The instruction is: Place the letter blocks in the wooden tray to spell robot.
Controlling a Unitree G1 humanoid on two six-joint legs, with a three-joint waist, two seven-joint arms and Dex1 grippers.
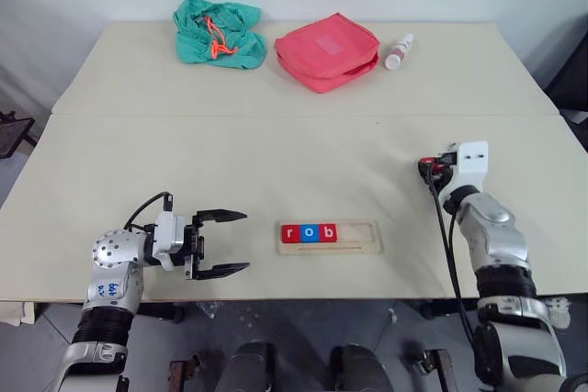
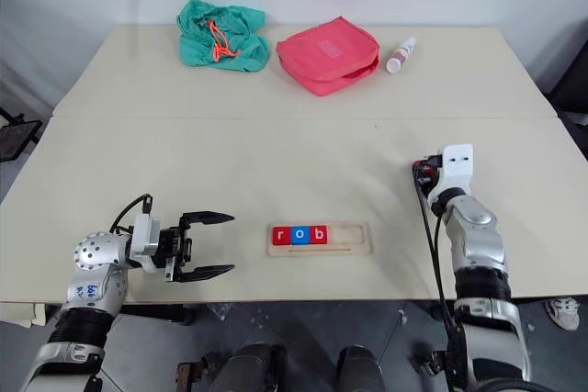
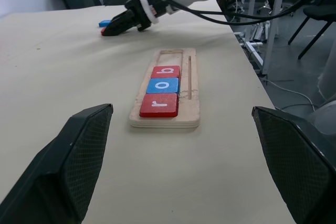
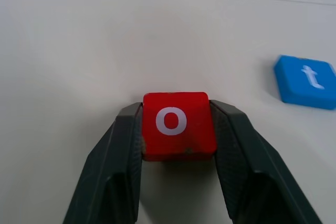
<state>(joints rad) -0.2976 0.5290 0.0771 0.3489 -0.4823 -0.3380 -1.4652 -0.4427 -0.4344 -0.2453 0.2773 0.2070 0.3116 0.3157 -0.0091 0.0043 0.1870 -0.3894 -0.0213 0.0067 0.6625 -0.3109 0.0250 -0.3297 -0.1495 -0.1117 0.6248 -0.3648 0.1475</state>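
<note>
Your head views look down over the whole tabletop; the left wrist view skims low along the tray; the right wrist view sits close above the tabletop.

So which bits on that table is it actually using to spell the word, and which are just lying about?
Part of the job:
- wooden tray holding r, o, b tiles
- red o tile, between the right claw's fingers
- blue t tile beside it on the table

Just lying about:
- pink-red pouch
- green cloth bag
- small bottle

Left end effector gapes; right end effector clamped on a tile
</note>
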